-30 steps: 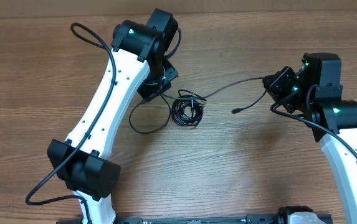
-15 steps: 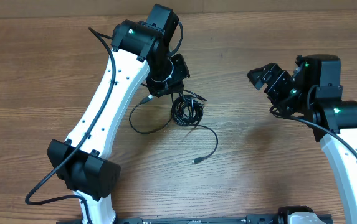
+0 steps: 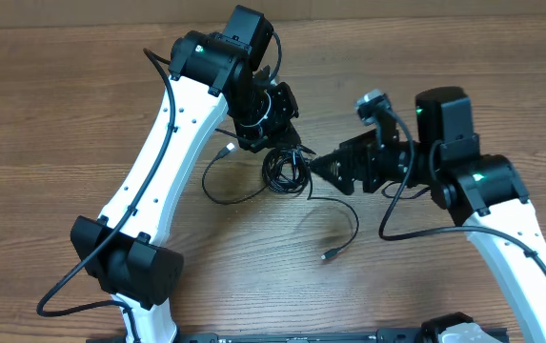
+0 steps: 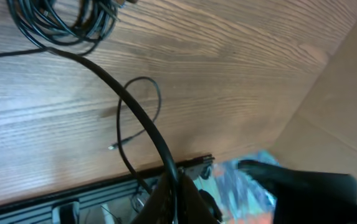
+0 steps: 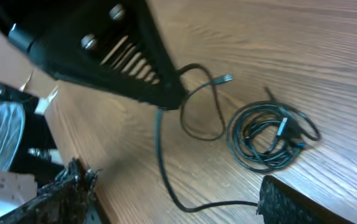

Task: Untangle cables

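Note:
The cables (image 3: 287,171) lie mid-table as a small black coil with loose strands. One strand loops left to a plug (image 3: 223,150). Another curls right and forward to a plug end (image 3: 328,255). My left gripper (image 3: 274,133) hangs just behind the coil, shut on a strand (image 4: 134,115) that rises from the coil (image 4: 60,25) into the left gripper (image 4: 175,186). My right gripper (image 3: 318,170) is at the coil's right side, open. In the right wrist view the right gripper (image 5: 184,199) straddles a strand (image 5: 166,180) hanging from the left gripper, with the coil (image 5: 271,137) just ahead.
The wooden table (image 3: 63,124) stretches bare to the left and far right. The left arm's white link (image 3: 158,162) crosses the left half, with a fixed arm wire (image 3: 72,276) beside its base. A dark rail (image 4: 72,196) runs along the table's front edge.
My right gripper opened and dropped its strand, which now lies curled on the table. The right arm swung left to the coil. My left gripper shifted slightly right, still holding its strand.

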Controlling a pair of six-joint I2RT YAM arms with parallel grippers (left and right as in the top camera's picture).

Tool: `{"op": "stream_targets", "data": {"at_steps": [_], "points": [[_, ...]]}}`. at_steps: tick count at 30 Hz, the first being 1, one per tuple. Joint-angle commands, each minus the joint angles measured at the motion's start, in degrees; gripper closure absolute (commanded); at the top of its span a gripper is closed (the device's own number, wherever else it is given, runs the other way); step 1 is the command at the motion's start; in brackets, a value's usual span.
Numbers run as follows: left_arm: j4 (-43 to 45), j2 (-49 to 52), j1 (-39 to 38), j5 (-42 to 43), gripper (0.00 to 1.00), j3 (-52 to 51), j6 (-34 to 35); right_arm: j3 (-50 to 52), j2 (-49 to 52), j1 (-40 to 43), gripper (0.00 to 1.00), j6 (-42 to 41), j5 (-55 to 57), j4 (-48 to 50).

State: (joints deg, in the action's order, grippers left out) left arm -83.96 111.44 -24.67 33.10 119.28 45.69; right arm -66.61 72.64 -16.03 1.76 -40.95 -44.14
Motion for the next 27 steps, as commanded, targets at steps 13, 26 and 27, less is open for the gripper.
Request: {"op": "stream_targets", "data": {"at_steps": [13, 26, 27], "points": [[-1.14, -1.9, -0.61, 12.79, 0.96, 0.22, 0.42, -1.27, -0.5, -4.22, 0.51, 4.55, 1.29, 0.07], [-1.51, -1.9, -2.01, 11.63, 0.96, 0.22, -0.13, -1.27, -0.5, -4.22, 0.78, 4.5, 1.46, 0.11], [-1.53, -1.9, -2.03, 11.52, 0.96, 0.22, -0.33, -1.27, -0.5, -4.22, 0.79, 4.5, 1.46, 0.11]]}}
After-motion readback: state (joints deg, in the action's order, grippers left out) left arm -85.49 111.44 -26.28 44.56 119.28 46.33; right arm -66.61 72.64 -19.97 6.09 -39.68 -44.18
